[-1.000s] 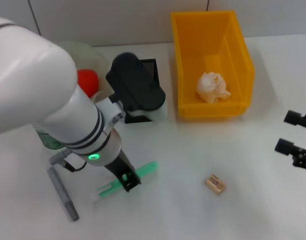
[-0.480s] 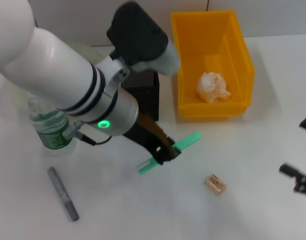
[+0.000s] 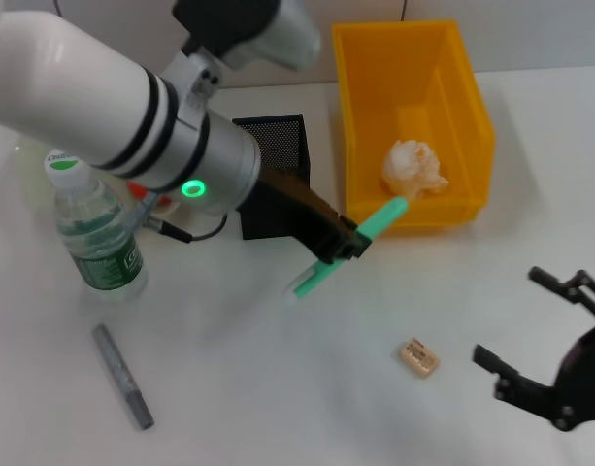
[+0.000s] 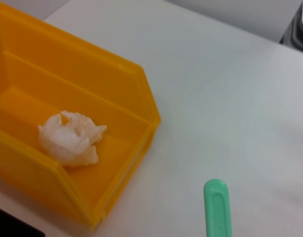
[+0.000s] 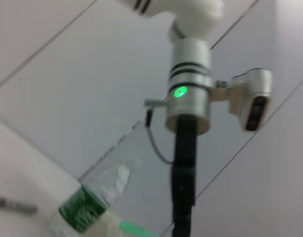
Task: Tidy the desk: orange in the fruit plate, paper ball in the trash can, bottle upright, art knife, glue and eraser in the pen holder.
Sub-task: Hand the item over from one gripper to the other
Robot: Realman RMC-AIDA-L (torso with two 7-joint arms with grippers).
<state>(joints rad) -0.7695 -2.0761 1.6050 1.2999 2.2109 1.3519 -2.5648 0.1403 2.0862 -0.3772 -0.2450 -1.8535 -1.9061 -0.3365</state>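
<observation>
two arms are seen in the head view. the left tool (image 3: pixel 338 245) is clamped on the glue (image 3: pixel 353 244), which is held tilted in the air between the pen holder (image 3: pixel 275 175) and the front wall of the trash can (image 3: pixel 413 124). the paper ball (image 3: pixel 414 166) lies inside the trash can. the bottle (image 3: pixel 95 230) stands upright near the left edge of the table (image 3: pixel 278 388), and a red patch of the orange (image 3: pixel 142 190) shows behind it, mostly hidden by the arm. the art knife (image 3: pixel 122 375) lies flat on the near left part of the table, close in front of the bottle. the eraser (image 3: pixel 418 357) lies in open room on the near right, and the right tool (image 3: pixel 530 325) is spread open just beside it, not touching. bare table runs between the knife and the eraser.

in the left wrist view, the green end of the glue (image 4: pixel 218 207) is seen over bare table, near the corner of the trash can (image 4: pixel 141 98), with the paper ball (image 4: pixel 71 138) inside.

in the right wrist view, the left arm and the bottle (image 5: pixel 89 202) are seen farther off.
</observation>
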